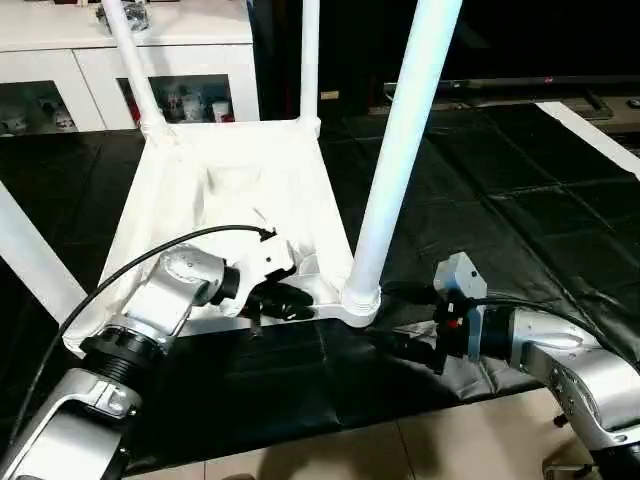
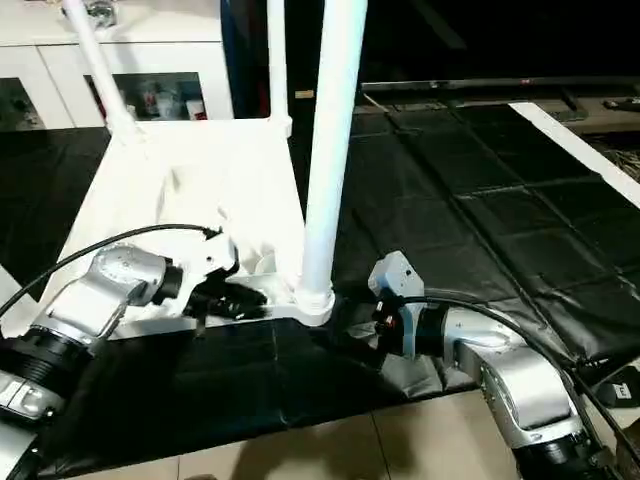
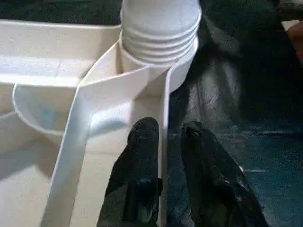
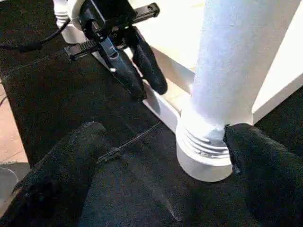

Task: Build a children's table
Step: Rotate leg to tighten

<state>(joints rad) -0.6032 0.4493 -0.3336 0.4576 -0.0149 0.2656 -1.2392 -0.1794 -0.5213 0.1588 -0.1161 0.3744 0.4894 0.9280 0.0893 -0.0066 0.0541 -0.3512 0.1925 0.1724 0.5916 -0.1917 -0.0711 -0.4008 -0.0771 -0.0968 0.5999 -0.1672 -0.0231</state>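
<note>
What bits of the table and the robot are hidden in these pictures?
- Leg tops: cut off by the upper edge in both eye views.
- Fourth leg: its socket lies past the left edge in the left eye view.
- Threads of the near leg: inside the socket, so how far in it sits is unclear.
- Things inside the cabinet: too small.
- Left gripper: straddles the rim; whether it pinches is unclear.

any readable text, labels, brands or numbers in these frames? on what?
None readable.
The table top, its legs and both grippers, left and right, carry no print that I can see.
The items behind the cabinet's glass doors may bear labels, but they are too small and blurred to read.
</note>
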